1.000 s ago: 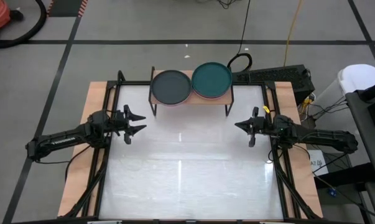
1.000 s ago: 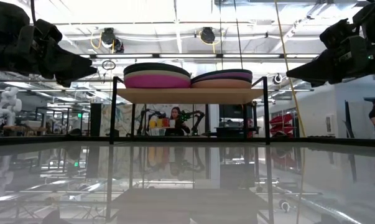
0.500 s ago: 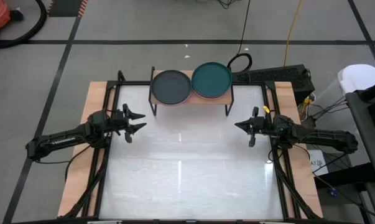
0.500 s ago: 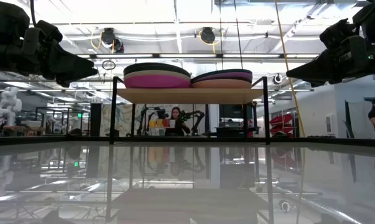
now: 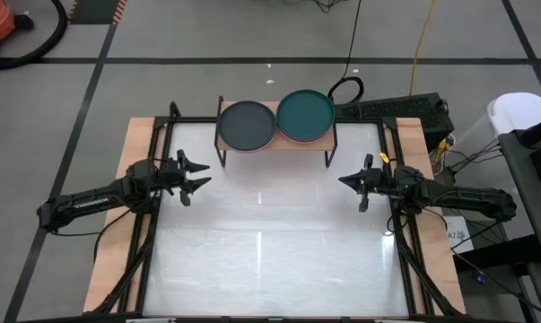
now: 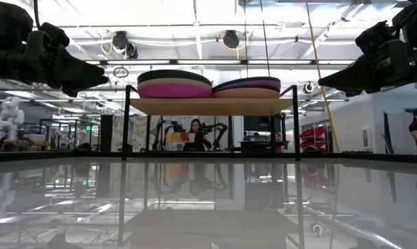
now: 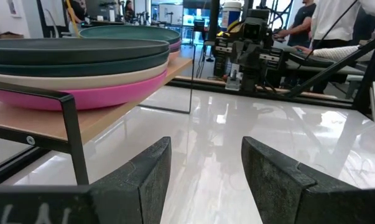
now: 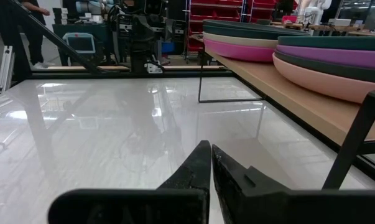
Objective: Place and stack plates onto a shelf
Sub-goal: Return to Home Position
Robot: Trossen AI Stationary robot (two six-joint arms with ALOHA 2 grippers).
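Note:
The light-wood shelf on black legs stands at the table's far edge and carries two stacks of plates. The left stack has a dark grey plate on top, with beige and magenta below. The right stack has a teal plate on top, with purple and pale pink below. My left gripper hovers open at the table's left side, its fingers apart. My right gripper hovers shut at the right side. Both point toward the table's middle and hold nothing.
The white glossy tabletop stretches between and in front of both arms. A black frame runs along its sides. Cables and a black box lie beyond the far right corner. People show in the room behind.

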